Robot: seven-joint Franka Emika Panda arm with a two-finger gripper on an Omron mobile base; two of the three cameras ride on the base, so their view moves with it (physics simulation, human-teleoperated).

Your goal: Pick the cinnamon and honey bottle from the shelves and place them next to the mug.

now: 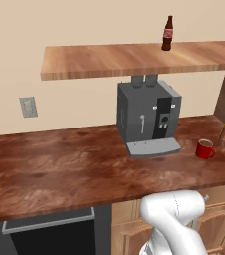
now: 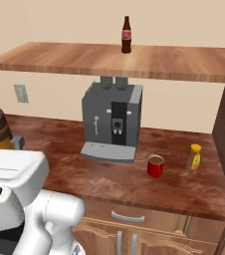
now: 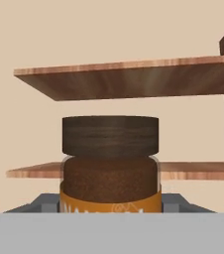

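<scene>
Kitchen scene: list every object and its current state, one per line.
Cinnamon jar: capped, upright, close before the hand camera.
Honey bottle: upright on the counter right of the mug.
Mug: upright on the counter.
Brown bottle: upright on the shelf.
Coffee machine: nothing under its spout.

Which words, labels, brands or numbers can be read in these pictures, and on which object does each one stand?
No text can be read.
Cinnamon: pale marks on its orange band, cut off, unreadable.
Slim brown bottle on the shelves: red label, too small.
Honey bottle: yellow label, too small.
Coffee machine: small pale marks on the front, no letters legible.
Mug: plain.
</scene>
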